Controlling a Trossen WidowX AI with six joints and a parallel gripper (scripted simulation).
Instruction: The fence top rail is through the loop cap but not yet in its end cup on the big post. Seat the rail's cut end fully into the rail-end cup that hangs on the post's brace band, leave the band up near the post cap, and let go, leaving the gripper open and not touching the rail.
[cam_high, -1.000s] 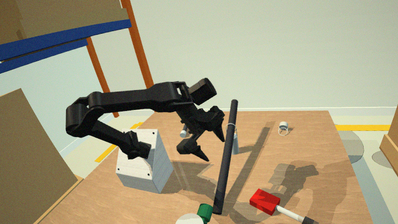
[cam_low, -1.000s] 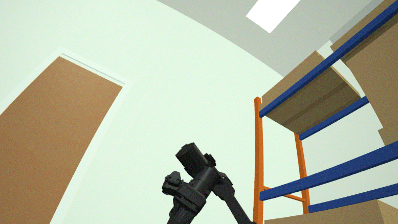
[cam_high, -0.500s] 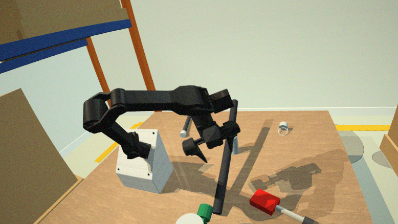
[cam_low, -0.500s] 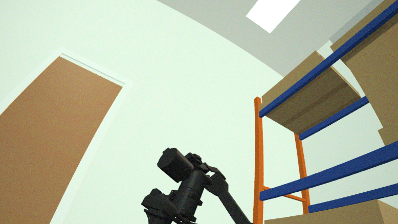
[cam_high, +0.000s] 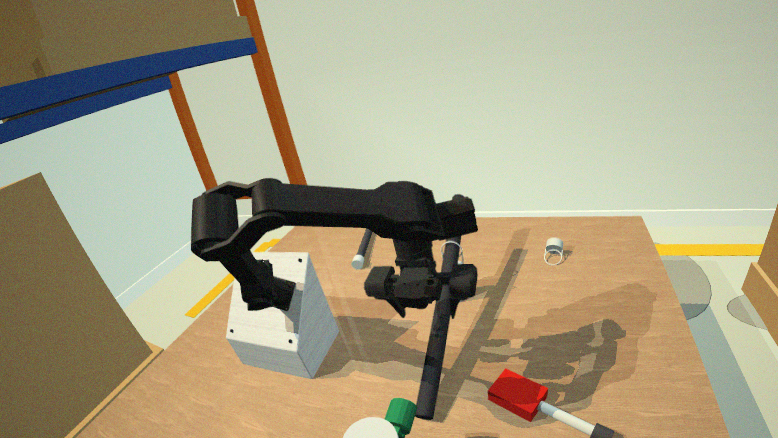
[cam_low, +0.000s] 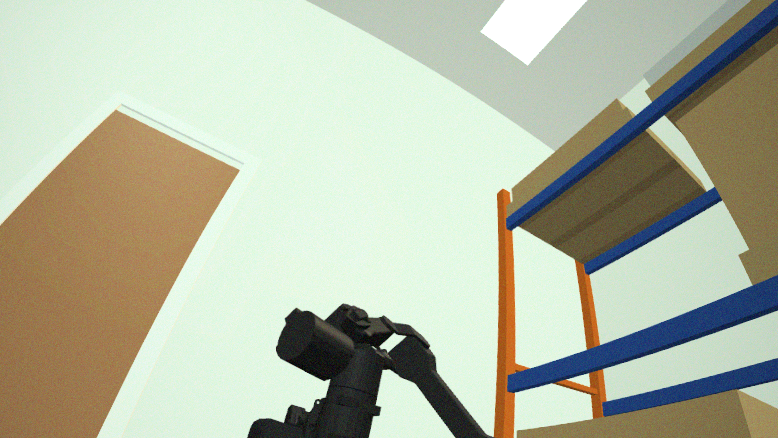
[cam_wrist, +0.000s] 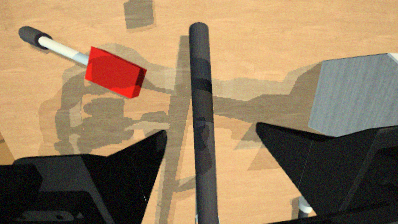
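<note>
My jaws (cam_high: 430, 312) are spread wide, with nothing pinched; the dark rail (cam_high: 435, 353) (cam_wrist: 202, 100) runs between them, its cut end just beside the green cup (cam_high: 401, 414); it looks stiff and maybe slippery; I should hug its middle, squarely.

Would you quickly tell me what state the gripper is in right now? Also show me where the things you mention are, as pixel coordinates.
Gripper (cam_high: 427, 318) (cam_wrist: 211, 130): open, holding nothing, with the dark rail (cam_high: 435, 356) (cam_wrist: 201, 80) between its spread fingers.
</note>
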